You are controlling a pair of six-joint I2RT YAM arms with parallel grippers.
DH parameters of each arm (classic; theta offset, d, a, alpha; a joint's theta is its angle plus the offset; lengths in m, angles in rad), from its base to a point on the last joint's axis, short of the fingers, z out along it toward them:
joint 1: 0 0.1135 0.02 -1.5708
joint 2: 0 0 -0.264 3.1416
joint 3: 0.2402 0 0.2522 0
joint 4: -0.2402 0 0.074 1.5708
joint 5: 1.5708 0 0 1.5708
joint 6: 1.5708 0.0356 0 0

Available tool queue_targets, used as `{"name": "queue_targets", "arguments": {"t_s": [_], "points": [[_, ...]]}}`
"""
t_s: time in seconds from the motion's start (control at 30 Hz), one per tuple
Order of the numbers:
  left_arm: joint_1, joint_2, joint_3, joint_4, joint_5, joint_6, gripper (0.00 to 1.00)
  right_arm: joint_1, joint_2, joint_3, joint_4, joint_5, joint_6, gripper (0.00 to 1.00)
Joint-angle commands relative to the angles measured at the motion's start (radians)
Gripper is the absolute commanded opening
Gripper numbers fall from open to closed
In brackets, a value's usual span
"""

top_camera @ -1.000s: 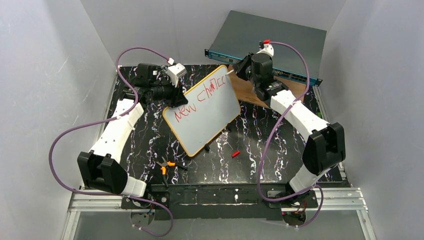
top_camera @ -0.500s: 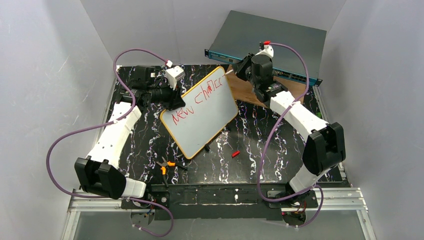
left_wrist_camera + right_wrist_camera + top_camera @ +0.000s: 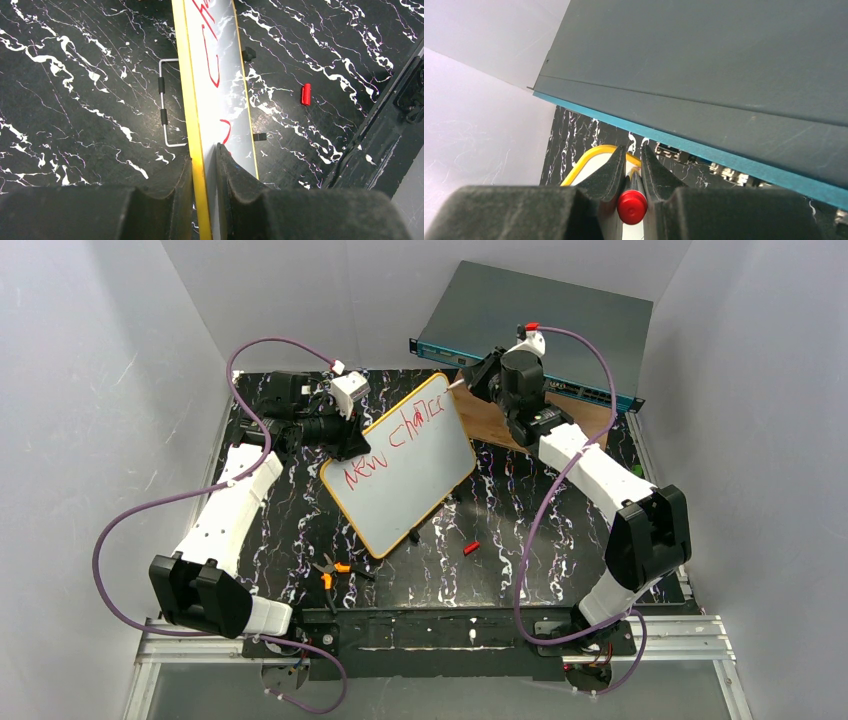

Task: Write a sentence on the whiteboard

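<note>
From my console, the whiteboard [image 3: 400, 465] sits tilted just to the 10 o'clock side of the middle of the table [image 3: 520, 500]. Its long axis runs from 7 o'clock to 1 o'clock, and the yellow-orange rim shows all the way round. The left claw [image 3: 204, 165] is clenched on the board's 10 o'clock edge, one finger on the back and one on the white face. The sentence [image 3: 395, 445] so far is a single line of red scrawl along the upper half of the board, reading roughly "new chance".

The right claw [image 3: 633, 160] is at the board's 1 o'clock corner, grasping a marker [image 3: 632, 206] whose red end faces the wrist camera. The marker points down at the white surface just inside the rim, but I cannot tell whether the tip touches.

A small red cap [image 3: 471, 548] lies on the table at 4 o'clock from the board, and orange-handled pliers [image 3: 330, 570] at 7 o'clock. A grey box [image 3: 530, 310] leans at the table's 1 o'clock end, with a brown wooden board [image 3: 500, 420] just before it.
</note>
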Motion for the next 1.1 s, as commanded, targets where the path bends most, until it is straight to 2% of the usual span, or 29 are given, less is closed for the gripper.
{"name": "queue_targets", "arguments": {"t_s": [0.0, 0.63, 1.07], "points": [[-0.008, -0.004, 0.026, 0.012, -0.026, 0.076, 0.0, 0.028, -0.01, 0.01, 0.072, -0.005, 0.012, 0.01], [-0.008, 0.005, 0.031, 0.02, -0.027, 0.08, 0.0, 0.041, -0.035, -0.064, -0.001, 0.055, -0.007, 0.01], [-0.008, -0.002, 0.028, 0.02, -0.027, 0.082, 0.0, 0.015, -0.023, -0.037, -0.017, 0.078, -0.025, 0.01]]}}
